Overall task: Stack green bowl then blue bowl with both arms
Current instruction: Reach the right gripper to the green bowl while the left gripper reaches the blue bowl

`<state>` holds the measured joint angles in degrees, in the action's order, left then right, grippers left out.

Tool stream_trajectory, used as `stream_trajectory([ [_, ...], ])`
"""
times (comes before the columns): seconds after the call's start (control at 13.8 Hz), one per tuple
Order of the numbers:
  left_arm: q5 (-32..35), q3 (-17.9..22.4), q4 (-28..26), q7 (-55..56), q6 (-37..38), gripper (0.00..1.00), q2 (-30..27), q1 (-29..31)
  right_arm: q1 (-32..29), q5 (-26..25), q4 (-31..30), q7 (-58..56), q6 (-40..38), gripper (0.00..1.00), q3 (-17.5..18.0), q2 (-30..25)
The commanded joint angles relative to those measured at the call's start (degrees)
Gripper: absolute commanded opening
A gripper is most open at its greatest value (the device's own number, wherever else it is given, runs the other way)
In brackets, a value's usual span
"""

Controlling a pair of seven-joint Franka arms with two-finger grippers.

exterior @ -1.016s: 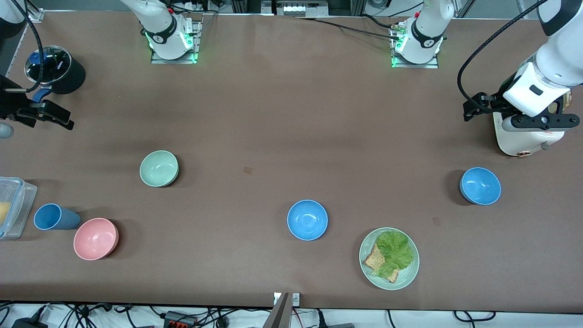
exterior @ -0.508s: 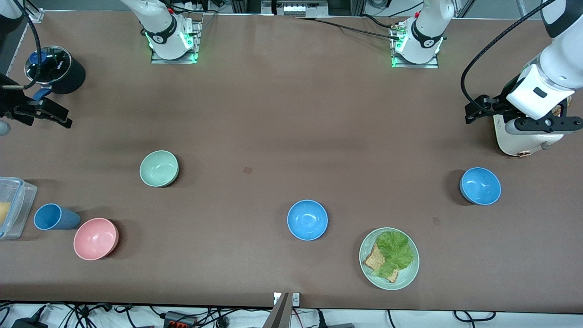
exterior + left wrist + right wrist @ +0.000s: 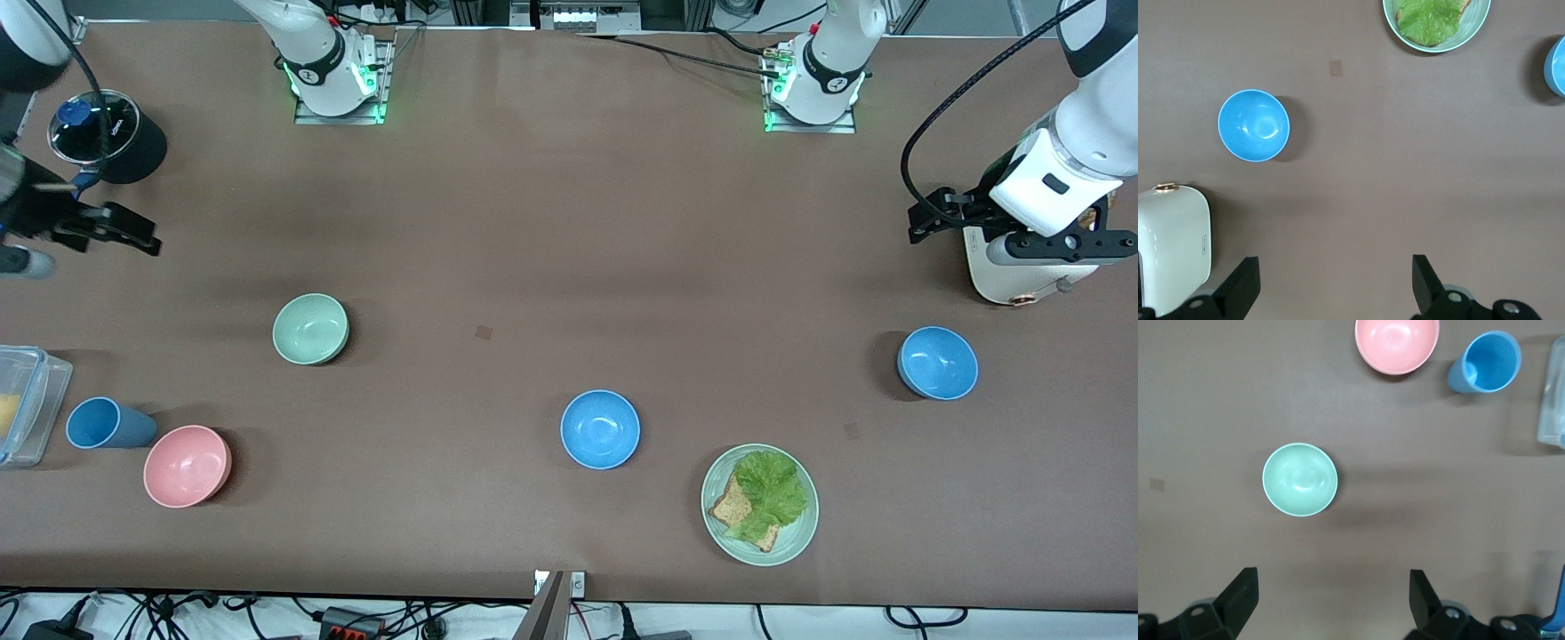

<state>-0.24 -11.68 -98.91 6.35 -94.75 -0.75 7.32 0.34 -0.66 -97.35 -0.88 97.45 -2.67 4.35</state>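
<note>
Two glossy white arms hang above a matte brown surface (image 3: 533, 222) scattered with smooth round tableware. The green bowl (image 3: 310, 329) sits at centre-left of the front view, its pale sage inside catching a soft sheen; nothing touches it. One blue bowl (image 3: 600, 428) rests just below the middle of the frame, and a look-alike second blue bowl (image 3: 937, 363) stands at mid-right, toward the left arm's end.

The right claw (image 3: 1331, 603) hovers at the frame's upper left edge, over the bare surface beside a black pot (image 3: 107, 135); in the right wrist view its black fingers (image 3: 1238, 593) stand spread wide, holding nothing, with the green bowl between and ahead of them. The left claw (image 3: 1336, 283) hangs at the upper right edge over a rounded cream appliance (image 3: 1013, 267), its fingers (image 3: 1241, 283) likewise spread and empty.

In the lower left corner lie a pink bowl (image 3: 188, 465), a tall blue cup (image 3: 107, 424) just beside it, and a clear plastic box (image 3: 22, 404). A flat pale-green plate (image 3: 800, 533) with toast and frilled lettuce sits at lower right.
</note>
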Motion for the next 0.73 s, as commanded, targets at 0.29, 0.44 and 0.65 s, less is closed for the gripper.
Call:
stream_trajectory([
  [0.29,-0.73,0.78,1.97,-0.29,2.03,1.0,3.55,2.69,0.89,-1.1,-0.03,0.26,6.6,1.0,0.03,14.43],
  [0.44,-0.47,0.78,2.32,-0.2,2.12,1.0,6.71,2.96,0.8,-1.1,-0.03,0.35,8.71,1.0,0.03,18.57],
  [0.65,-0.29,0.87,3.81,-0.2,1.85,1.0,11.19,3.05,1.15,-0.66,-0.12,0.53,10.03,1.0,0.03,23.58],
])
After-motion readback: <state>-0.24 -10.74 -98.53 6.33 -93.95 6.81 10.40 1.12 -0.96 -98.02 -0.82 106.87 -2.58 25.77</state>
